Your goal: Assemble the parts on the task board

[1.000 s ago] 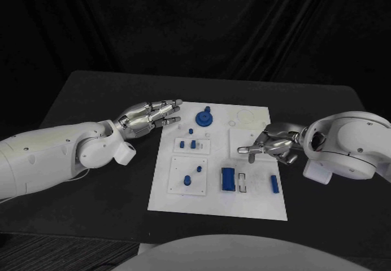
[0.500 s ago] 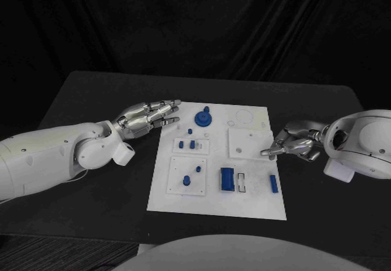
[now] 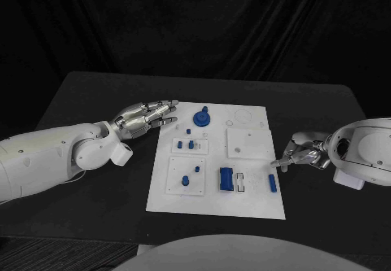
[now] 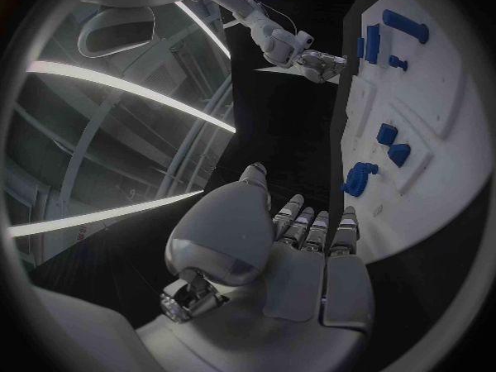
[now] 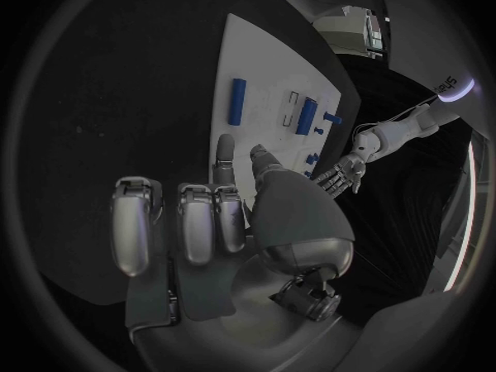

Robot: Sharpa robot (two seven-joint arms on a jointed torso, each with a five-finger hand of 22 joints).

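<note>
Head view: white task board (image 3: 244,195) lies mid-table on the black table (image 3: 90,96). Left hand (image 3: 145,117) sits at approx 9–10 o'clock of the board, just beside its edge, fingers (image 3: 167,104) stretched flat twd the board, slightly apart, holding nothing. Right hand (image 3: 303,155) is at approx 3 o'clock, just off the board's edge, fingers curled in, nothing visible in them. On the board: round blue part (image 3: 202,117) at 12 o'clock, two small blue pegs (image 3: 185,145) on a raised square below it, blue block (image 3: 226,178) twd 6 o'clock w/ a white slot piece beside it, slim blue bar (image 3: 272,183) at approx 4 o'clock, near the right hand but apart from it.

Left wrist view: left hand's (image 4: 300,256) fingers (image 4: 310,223) lie straight, side by side, empty, above the dark table by the board (image 4: 455,140). Round blue part (image 4: 359,178) is nearest them. Right hand (image 4: 321,62) shows far across.

Right wrist view: right hand (image 5: 207,223), fingers (image 5: 197,215) bent inward, thumb alongside; no part in them. Board (image 5: 264,74) lies beyond, w/ the slim blue bar (image 5: 236,101) closest. Left hand (image 5: 341,174) shows at the board's far side.
</note>
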